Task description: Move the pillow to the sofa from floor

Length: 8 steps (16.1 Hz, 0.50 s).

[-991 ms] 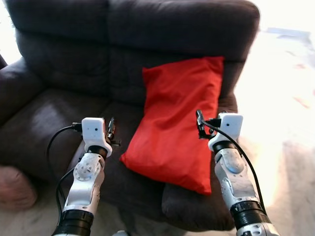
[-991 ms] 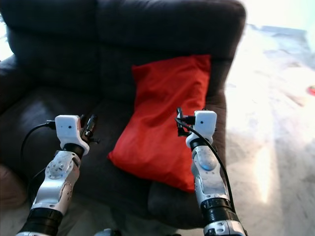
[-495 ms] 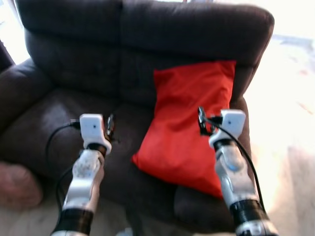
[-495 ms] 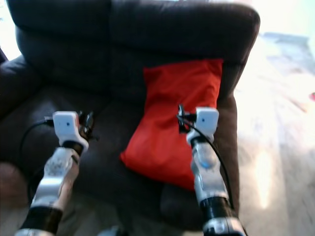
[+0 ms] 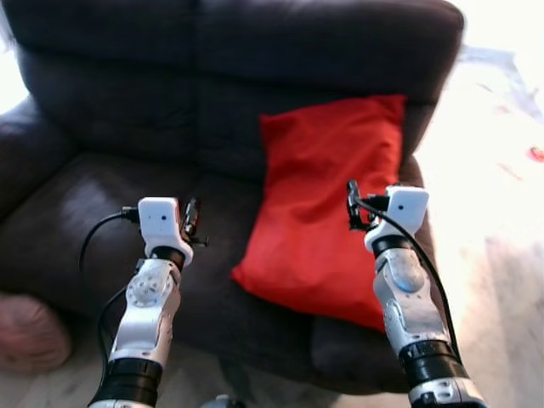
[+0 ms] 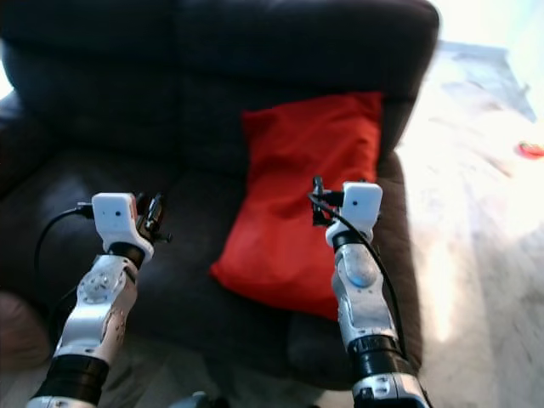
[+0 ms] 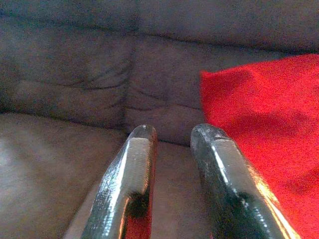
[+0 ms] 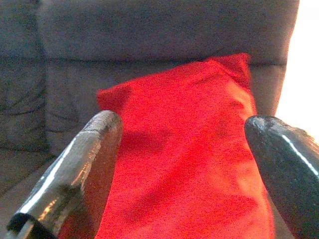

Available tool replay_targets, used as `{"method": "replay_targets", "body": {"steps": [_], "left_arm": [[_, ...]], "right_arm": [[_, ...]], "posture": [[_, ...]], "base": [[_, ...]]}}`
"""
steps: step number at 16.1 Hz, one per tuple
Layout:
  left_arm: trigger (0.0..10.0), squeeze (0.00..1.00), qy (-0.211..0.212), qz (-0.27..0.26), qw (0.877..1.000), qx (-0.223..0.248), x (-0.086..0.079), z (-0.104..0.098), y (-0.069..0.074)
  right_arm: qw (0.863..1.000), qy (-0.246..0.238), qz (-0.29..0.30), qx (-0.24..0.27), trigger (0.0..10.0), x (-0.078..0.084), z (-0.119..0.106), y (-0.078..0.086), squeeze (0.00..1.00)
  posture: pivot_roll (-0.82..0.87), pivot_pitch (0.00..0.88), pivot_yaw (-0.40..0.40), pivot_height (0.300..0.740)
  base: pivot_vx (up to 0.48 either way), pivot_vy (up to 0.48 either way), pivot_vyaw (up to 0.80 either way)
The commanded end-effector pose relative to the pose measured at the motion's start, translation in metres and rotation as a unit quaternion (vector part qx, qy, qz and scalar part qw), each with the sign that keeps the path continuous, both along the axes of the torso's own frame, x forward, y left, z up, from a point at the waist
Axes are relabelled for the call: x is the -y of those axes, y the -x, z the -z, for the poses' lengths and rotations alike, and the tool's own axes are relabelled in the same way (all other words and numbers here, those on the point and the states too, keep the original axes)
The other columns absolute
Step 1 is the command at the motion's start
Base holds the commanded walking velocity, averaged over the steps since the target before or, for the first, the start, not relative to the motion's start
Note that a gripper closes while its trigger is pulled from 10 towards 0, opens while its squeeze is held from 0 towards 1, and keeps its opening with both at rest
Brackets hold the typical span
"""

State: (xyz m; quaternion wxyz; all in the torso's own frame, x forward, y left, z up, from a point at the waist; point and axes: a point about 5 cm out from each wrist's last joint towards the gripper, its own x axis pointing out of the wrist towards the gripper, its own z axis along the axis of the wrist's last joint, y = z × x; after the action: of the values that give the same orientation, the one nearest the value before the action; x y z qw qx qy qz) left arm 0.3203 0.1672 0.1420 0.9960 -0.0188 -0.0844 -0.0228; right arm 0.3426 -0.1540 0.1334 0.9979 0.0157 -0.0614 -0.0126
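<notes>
Left eye view. Red pillow (image 5: 327, 217) on the dark sofa (image 5: 127, 102), at its right end: upper edge leaning on the backrest, lower corner resting on the seat cushion near the front edge. Not on the floor; placement judged essentially done. Left gripper (image 5: 190, 223) raised over the bare seat, apart from the pillow. Right gripper (image 5: 352, 204) raised in front of the pillow's right half; contact not judged from here. Pale floor (image 5: 501, 170) to the right, with a small red object (image 5: 535, 154) on it, too small to identify. Pinkish rounded shape (image 5: 30, 331) at the lower left, possibly another cushion; blurred.

Right eye view. Same layout. Pillow slumped and creased, so judged soft, light and not fragile; fabric likely to bunch under a pinch. Best hold judged at a corner or along a side edge, one gripper per side.

Left wrist view. Fingers (image 7: 127, 184) close together with a narrow gap, holding nothing. Pillow edge just beside them, backrest behind.

Right wrist view. Fingers (image 8: 75, 172) spread wide, nothing between them, pillow face straight ahead. Nothing standing between gripper and pillow.
</notes>
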Motion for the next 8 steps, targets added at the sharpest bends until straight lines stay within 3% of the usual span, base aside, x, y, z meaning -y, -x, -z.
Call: {"method": "replay_targets", "body": {"steps": [1,4,8], "left_arm": [[10.0,0.0,0.003,-0.005,1.0,0.004,-0.003,-0.0042,0.0009],[10.0,0.0,0.003,-0.005,1.0,0.005,-0.0031,-0.0051,0.0004],[10.0,0.0,0.004,-0.004,1.0,0.003,-0.0028,-0.0051,0.0004]], "right_arm": [[1.0,-0.006,0.0,0.0,10.0,-0.0019,-0.0031,-0.0017,0.0],[1.0,-0.007,0.001,0.001,10.0,-0.0016,-0.005,-0.0029,0.0],[1.0,0.001,-0.001,0.006,10.0,-0.0039,-0.0056,-0.0028,0.0]], "posture": [[0.18,0.158,0.005,0.74],[0.18,0.16,0.005,0.74],[0.18,0.161,0.006,0.74]], "base": [[0.0,0.0,0.0],[0.0,0.0,-0.71],[0.0,0.352,0.0]]}}
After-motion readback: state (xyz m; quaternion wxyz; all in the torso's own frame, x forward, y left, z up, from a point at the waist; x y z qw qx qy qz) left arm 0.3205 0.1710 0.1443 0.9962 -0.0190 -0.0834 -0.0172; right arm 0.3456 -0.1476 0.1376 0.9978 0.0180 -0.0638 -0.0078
